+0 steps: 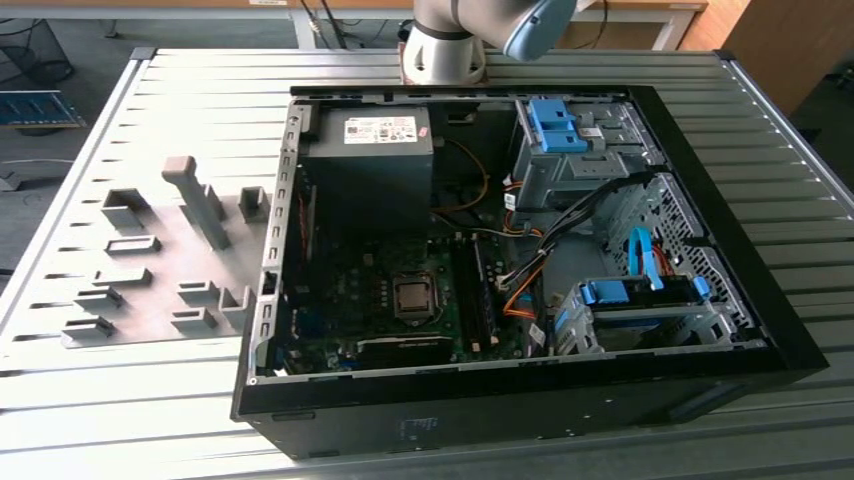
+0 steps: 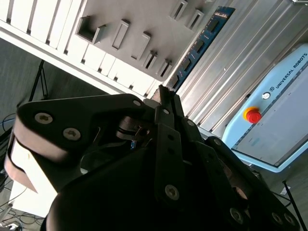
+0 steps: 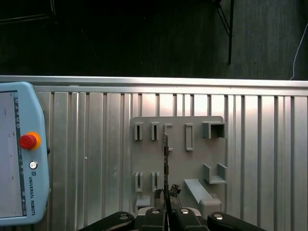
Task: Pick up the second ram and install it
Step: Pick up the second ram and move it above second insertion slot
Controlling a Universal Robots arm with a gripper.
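Observation:
My gripper [image 3: 166,193] is shut on the second ram [image 3: 166,154], which shows edge-on as a thin dark line rising from between the fingers. In the second wrist view the same ram [image 2: 202,43] appears as a long blue board with dark chips, sticking out from the gripper [image 2: 163,94]. It hangs in the air above the grey holder plate [image 3: 192,163], over the row of narrow slots. The open computer case [image 1: 747,330] lies on the table, with the motherboard's long memory slots [image 1: 470,290] beside the processor socket [image 1: 414,296].
The grey holder plate [image 1: 147,270] with raised blocks lies on the slatted metal table [image 1: 200,90] at the exterior view's left of the case. A pale blue teach pendant [image 3: 21,159] with a red button lies on the slats beside the plate. Cables and blue drive cages fill the case's other half.

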